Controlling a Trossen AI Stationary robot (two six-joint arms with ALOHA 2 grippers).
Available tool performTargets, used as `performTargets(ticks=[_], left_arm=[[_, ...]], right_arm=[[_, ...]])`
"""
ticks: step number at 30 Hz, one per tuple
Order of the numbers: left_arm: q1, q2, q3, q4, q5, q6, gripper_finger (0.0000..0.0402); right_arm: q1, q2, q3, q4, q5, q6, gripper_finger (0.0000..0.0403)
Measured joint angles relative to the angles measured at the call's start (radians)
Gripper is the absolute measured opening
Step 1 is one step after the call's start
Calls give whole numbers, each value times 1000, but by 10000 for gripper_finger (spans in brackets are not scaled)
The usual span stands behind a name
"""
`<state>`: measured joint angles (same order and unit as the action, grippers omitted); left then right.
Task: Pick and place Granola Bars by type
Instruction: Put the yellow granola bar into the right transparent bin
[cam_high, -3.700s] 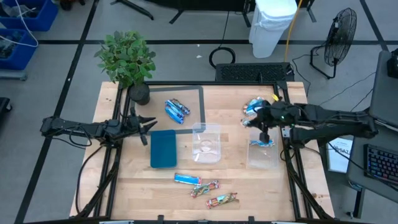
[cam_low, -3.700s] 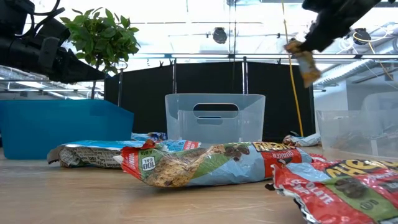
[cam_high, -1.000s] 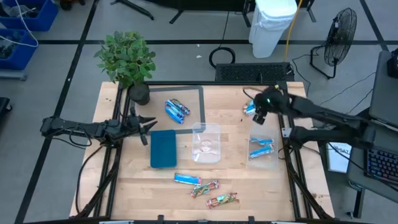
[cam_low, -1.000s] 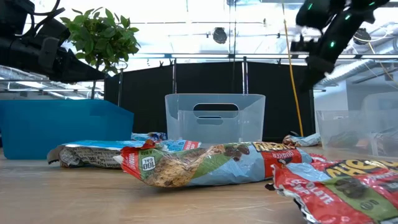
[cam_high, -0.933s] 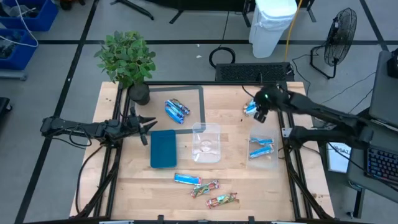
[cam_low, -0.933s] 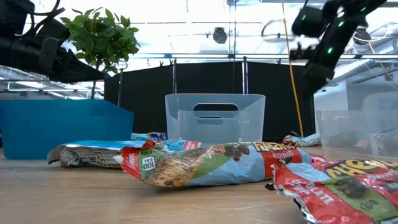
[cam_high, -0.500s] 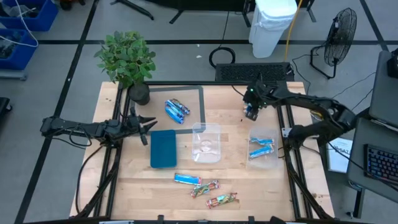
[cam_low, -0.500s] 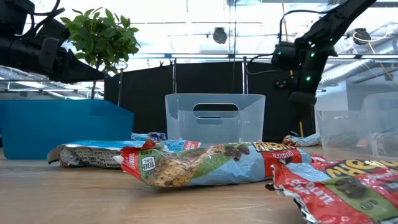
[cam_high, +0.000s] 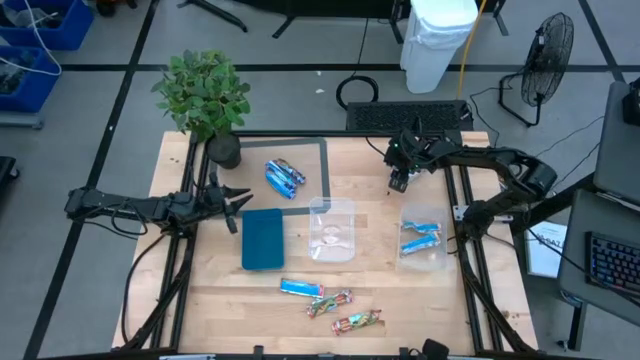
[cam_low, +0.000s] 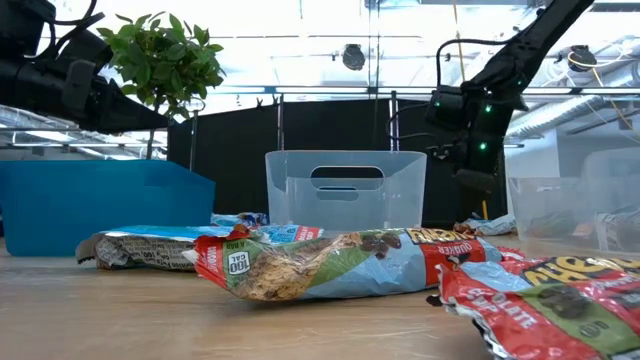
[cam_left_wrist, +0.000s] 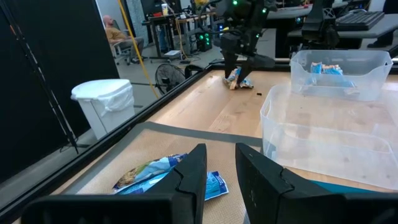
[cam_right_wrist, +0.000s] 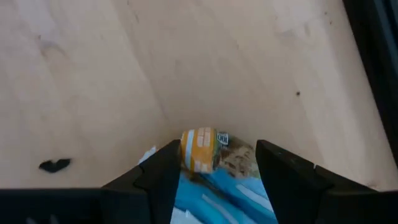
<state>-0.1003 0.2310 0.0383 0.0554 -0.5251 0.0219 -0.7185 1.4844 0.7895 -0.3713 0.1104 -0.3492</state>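
Right gripper (cam_right_wrist: 211, 165) jaws spread wide, straddling a light blue bar (cam_right_wrist: 208, 177) at the table's far right. Likely light, crinkly, slippery; pinch mid-length. Left gripper (cam_left_wrist: 219, 171) idle, jaws narrowly parted.

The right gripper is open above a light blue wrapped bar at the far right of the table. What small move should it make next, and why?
Probably lower straight down and close. The right gripper is open, its two fingers straddling the light blue wrapped granola bar on the wooden table, and nothing is held yet. Two similar bars already lie in the clear plastic tub on the right, so this one likely belongs there too.
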Motion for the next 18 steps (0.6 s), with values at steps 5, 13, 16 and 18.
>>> performTargets(ticks=[5,13,16,18], left_arm=[[0,0,0,-1,0,0,93],[0,0,0,-1,0,0,93],[0,0,0,-2,0,0,93],[0,0,0,-2,0,0,93]], right_arm=[[0,20,0,14,38,-11,192],[-2,20,0,-1,47,-6,170],[-2,20,0,-4,48,-7,153],[-2,20,0,-4,49,-9,134]])
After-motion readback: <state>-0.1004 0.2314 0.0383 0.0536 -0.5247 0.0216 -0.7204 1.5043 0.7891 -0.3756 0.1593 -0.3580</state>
